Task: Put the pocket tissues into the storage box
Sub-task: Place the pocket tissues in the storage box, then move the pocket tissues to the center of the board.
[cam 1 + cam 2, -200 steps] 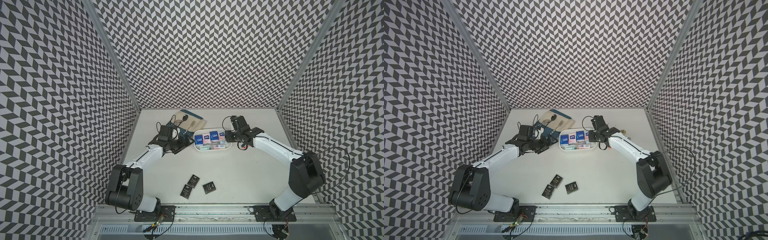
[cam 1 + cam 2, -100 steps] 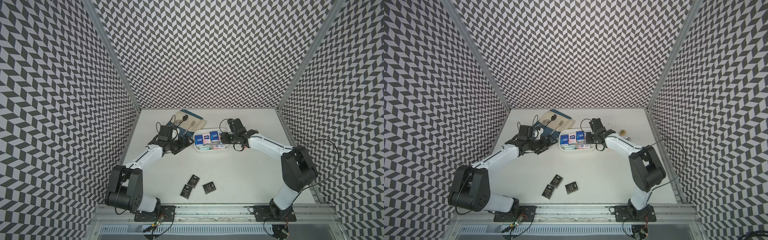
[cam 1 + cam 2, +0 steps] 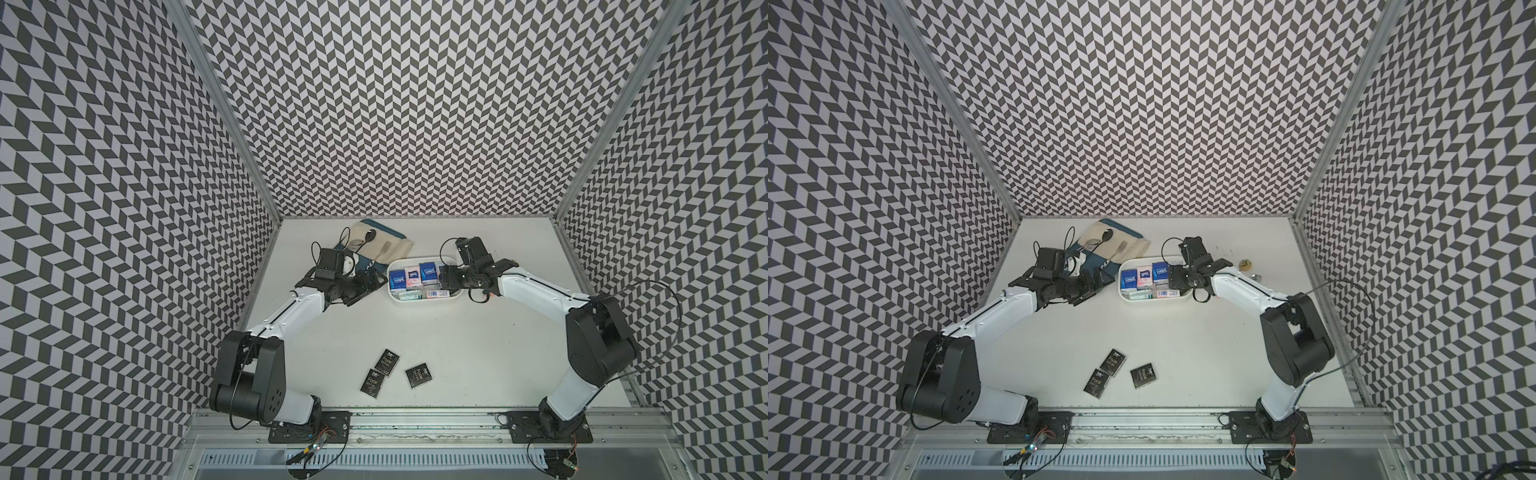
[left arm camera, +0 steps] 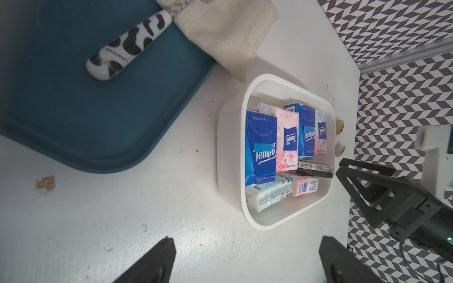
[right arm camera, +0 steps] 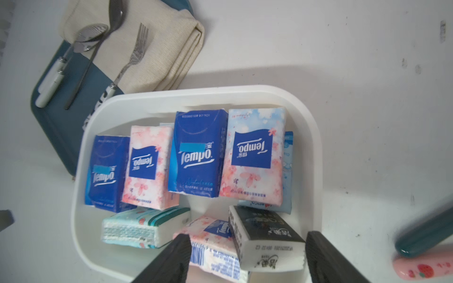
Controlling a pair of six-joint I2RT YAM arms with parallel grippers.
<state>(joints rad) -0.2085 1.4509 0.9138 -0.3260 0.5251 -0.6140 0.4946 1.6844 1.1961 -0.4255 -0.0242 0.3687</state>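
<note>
Right hand (image 5: pixel 247 237) sits at the box (image 5: pixel 196 92) end nearest its arm, fingers spread and gripping nothing. A black packet (image 5: pixel 264 230) stands on edge between them, propped on a pink packet (image 5: pixel 208 235), with one finger just beside it. Left hand (image 4: pixel 247 242) is wide open and empty, low over the table (image 3: pixel 457 340) beside the box, near the tray (image 4: pixel 98 110).

Risks:
- The black packet looks unsettled and close to the low wall. A finger brushing it on the way out could tip it over the rim.
- The box is crowded. More packets would have to pile on top, and may slide off.
- Three black packets (image 3: pixel 386 362) lie near the front edge, two of them touching. Grabbing one could shove its neighbour.
- Both arms are close to the box, so a clash is likely if they move together.

The table is white, flat and scuffed, with one chipped spot (image 4: pixel 45 183). Black-and-white chevron walls (image 3: pixel 415 104) close in three sides, and a metal rail runs along the front.
</note>
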